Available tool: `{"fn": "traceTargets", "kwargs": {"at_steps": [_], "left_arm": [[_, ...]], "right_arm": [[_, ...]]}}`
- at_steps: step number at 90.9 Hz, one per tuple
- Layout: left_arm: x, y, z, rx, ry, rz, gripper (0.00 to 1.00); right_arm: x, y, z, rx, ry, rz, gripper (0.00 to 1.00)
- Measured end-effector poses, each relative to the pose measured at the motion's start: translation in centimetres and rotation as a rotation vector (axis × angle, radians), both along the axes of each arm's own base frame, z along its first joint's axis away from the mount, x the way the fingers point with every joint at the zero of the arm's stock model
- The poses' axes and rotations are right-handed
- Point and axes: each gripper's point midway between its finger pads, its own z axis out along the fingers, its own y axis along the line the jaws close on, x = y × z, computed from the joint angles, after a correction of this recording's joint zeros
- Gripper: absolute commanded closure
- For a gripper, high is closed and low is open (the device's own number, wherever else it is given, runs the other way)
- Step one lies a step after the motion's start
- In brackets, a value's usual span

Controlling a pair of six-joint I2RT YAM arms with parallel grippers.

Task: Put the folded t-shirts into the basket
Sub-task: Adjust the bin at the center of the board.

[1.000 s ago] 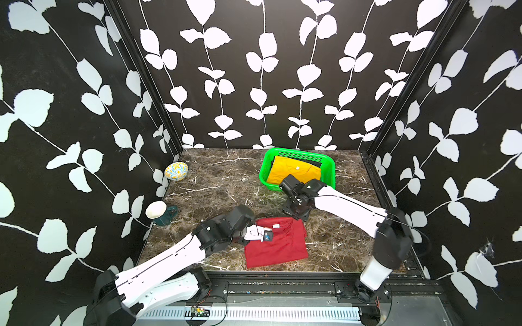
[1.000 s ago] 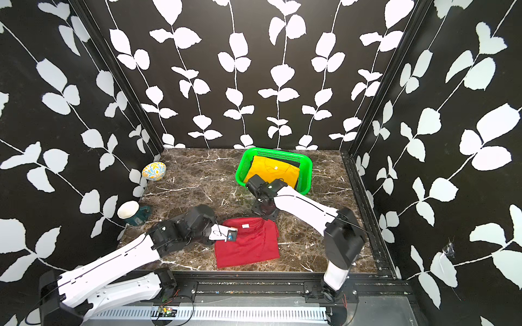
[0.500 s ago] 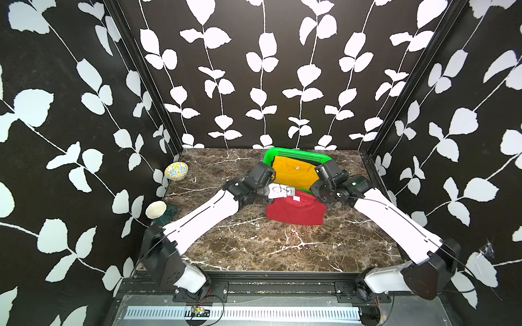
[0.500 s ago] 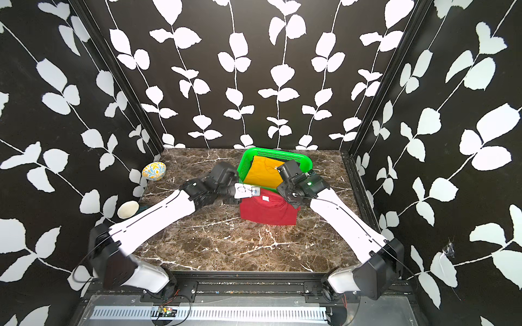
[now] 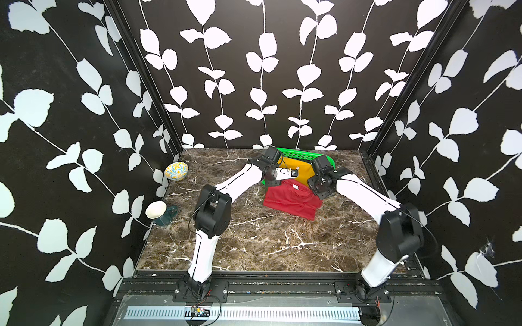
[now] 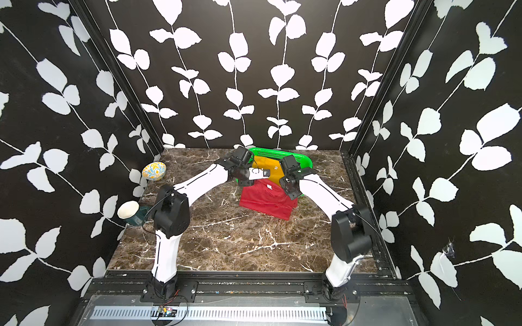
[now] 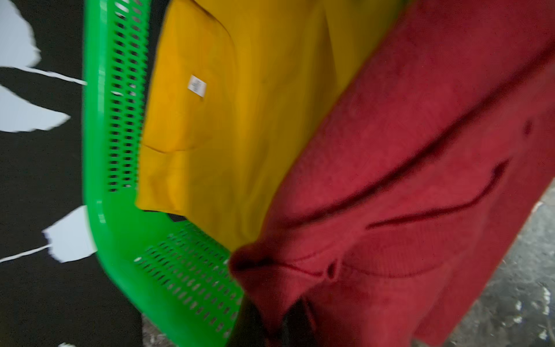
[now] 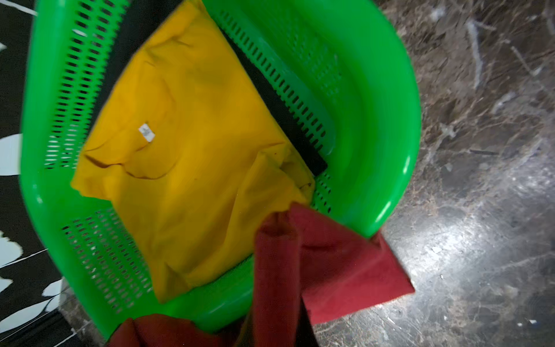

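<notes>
The green basket (image 5: pixel 306 154) (image 8: pixel 375 120) stands at the back of the marble table. A golden yellow folded tee (image 5: pixel 295 168) (image 8: pixel 186 144) lies in it on top of a black tee, of which only an edge (image 8: pixel 285 117) shows. The red tee (image 5: pixel 292 199) (image 6: pixel 267 200) (image 7: pixel 420 180) hangs between both grippers, its top edge at the basket's front rim and its lower part drooping over the table in front. My left gripper (image 5: pixel 278 183) (image 7: pixel 270 321) is shut on one top corner. My right gripper (image 5: pixel 315 193) (image 8: pixel 276 330) is shut on the other.
A blue-and-yellow patterned bowl (image 5: pixel 176 171) sits at the left wall. A teal mug with a white inside (image 5: pixel 158 211) lies further forward by the same wall. Patterned walls close the back and both sides of the table (image 5: pixel 254 242).
Both arms have lifted the red tee from the front of the table and carried it back to the basket's front rim. Both grippers have stayed shut on it.
</notes>
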Motion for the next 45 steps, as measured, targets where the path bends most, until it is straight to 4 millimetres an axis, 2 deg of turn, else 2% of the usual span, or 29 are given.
{"fn": "traceTargets", "kwargs": {"at_steps": [13,22,33,45], "left_arm": [[-0.9,0.7,-1.3,0.004,0.051,-0.016,1.00],[-2.4,1.4,-1.8,-0.001,0.094,-0.028,1.00],[-5.2,2.1,-2.1,-0.015,0.170,-0.044,1.00],[-9.2,2.5,-2.2,-0.018,0.247,-0.066,1.00]], "right_arm": [[0.7,0.5,-0.2,0.020,0.015,0.048,1.00],[0.5,0.7,-0.4,0.008,0.027,0.099,1.00],[-0.1,0.6,-0.7,-0.022,0.050,0.169,1.00],[-1.0,0.5,-1.1,-0.051,0.073,0.246,1.00]]}}
